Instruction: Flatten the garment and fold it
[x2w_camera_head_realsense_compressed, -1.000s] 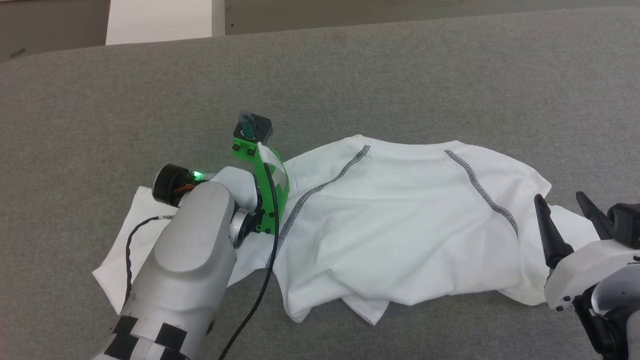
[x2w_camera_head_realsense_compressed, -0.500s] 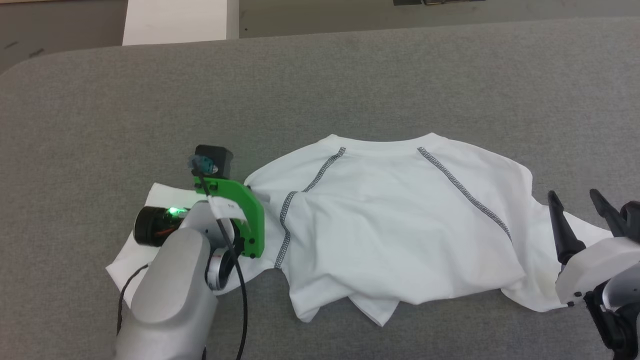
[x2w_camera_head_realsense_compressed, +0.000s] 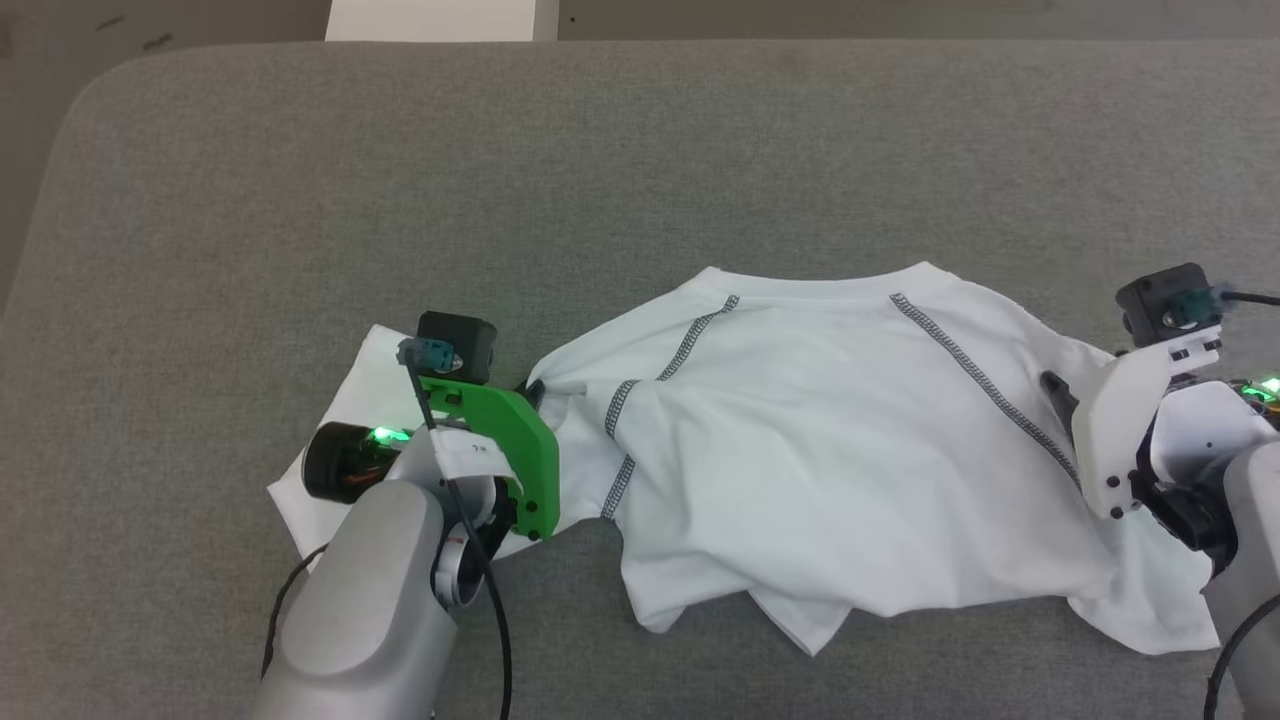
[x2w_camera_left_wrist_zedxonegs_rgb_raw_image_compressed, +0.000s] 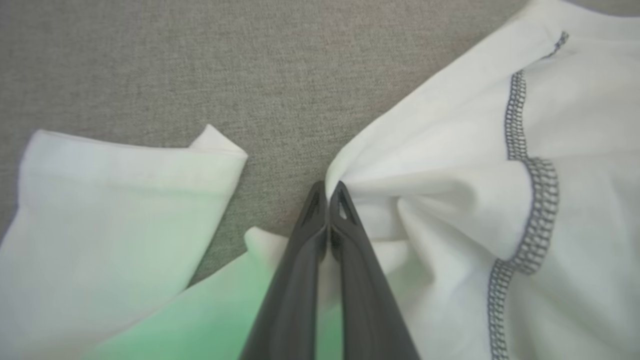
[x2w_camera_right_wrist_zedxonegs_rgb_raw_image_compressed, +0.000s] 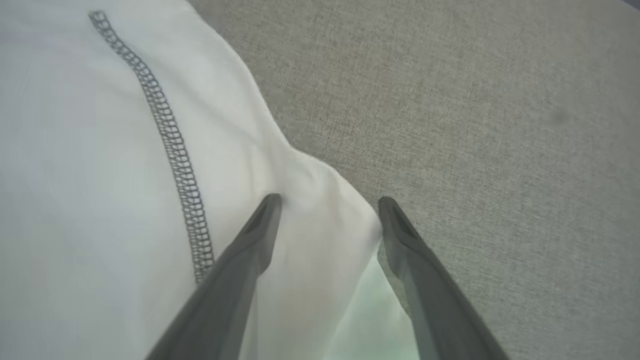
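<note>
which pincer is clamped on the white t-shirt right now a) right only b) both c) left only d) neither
c: the left pincer is shut on a bunched fold of the T-shirt, while the right pincer stands open, its fingers astride the cloth's edge.

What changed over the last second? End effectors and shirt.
Left end effector, shut on the garment at its shoulder, has gathered fabric: the nearby seam, straight before, is now kinked. Right end effector swung from beside the sleeve to over it, open, straddling a fabric ridge. Unchanged: rumpled hem, garment on the grey surface. The head camera also shifted.
</note>
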